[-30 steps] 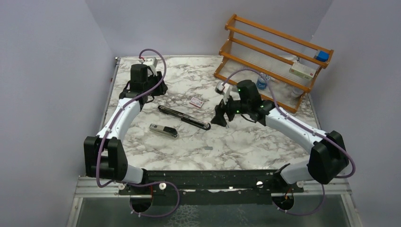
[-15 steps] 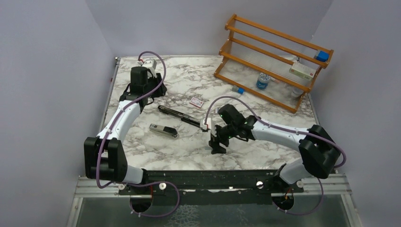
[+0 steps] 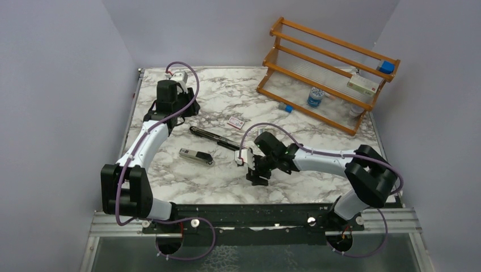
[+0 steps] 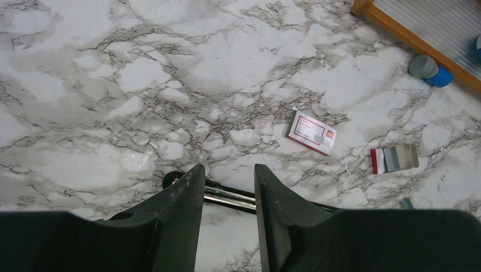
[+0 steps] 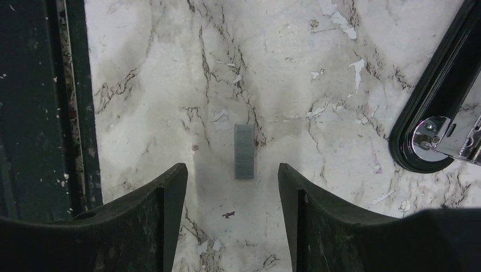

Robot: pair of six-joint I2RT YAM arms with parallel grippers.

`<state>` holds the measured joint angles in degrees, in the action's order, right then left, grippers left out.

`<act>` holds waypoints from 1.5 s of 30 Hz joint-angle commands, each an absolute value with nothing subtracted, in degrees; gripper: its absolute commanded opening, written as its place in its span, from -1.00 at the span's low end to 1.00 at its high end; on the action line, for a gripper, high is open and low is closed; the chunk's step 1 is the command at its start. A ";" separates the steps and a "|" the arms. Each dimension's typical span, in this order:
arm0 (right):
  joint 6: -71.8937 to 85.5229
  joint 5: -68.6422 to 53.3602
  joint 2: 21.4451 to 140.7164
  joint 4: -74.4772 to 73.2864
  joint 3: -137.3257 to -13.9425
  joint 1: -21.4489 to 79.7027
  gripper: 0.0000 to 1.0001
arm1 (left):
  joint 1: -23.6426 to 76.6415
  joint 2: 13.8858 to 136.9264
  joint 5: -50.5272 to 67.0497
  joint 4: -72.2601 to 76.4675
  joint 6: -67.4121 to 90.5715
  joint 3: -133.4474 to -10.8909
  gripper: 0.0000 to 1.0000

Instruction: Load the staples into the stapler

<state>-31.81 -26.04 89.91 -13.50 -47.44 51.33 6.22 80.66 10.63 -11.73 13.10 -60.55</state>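
The stapler [image 3: 221, 140] lies opened flat mid-table, a long black bar with a silver channel. Part of it shows low between the fingers in the left wrist view [image 4: 227, 197]. My left gripper [image 4: 228, 167] hovers open at the far left [image 3: 170, 107], holding nothing. The pink-red staples box [image 3: 236, 122] lies behind the stapler [image 4: 311, 132]. A grey staple strip [image 5: 244, 151] lies flat on the marble, just ahead of my right gripper [image 5: 231, 166]. That gripper is open, low over the table near the front [image 3: 256, 178]. The stapler's black end [image 5: 437, 96] is behind it.
A small grey-and-black object [image 3: 195, 156] lies in front of the stapler. A red, white and grey piece [image 4: 394, 158] lies right of the box. The wooden rack [image 3: 329, 73] stands back right with a blue cap [image 3: 288, 107] in front of it. A black rail [image 5: 34, 107] edges the table.
My right arm swung from the stapler's right end toward the near edge and came down over the staple strip, its jaws narrowing a little. The left arm barely moved.
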 commanded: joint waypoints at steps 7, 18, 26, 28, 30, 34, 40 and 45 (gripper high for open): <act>-34.23 -23.56 94.86 -14.29 -48.93 51.76 0.07 | 5.89 79.68 10.28 -10.32 13.27 -60.64 -0.18; -34.34 -22.27 95.95 -15.74 -49.10 51.77 -0.29 | 5.71 79.71 11.14 -10.09 13.03 -60.63 -0.18; -33.45 -22.89 95.85 -15.46 -47.87 51.77 -0.56 | 5.63 79.71 11.51 -9.99 13.10 -60.60 -0.18; -31.97 -23.39 96.34 -14.82 -47.92 51.77 -0.61 | 5.54 79.58 11.37 -9.96 13.10 -60.60 -0.18; -29.73 -24.17 96.84 -13.78 -48.17 51.77 -0.66 | 5.54 79.48 11.21 -9.97 13.10 -60.60 -0.18; -24.97 -24.62 99.55 -12.00 -50.93 51.77 -0.78 | 5.37 79.27 10.94 -9.93 13.18 -60.51 -0.18; -18.54 -20.32 104.05 -5.47 -55.72 51.77 -0.77 | 5.20 79.35 10.90 -10.02 13.42 -60.55 -0.18; -15.49 -17.95 107.43 0.88 -57.12 51.83 -0.70 | 5.11 79.53 10.96 -9.86 13.45 -60.51 -0.18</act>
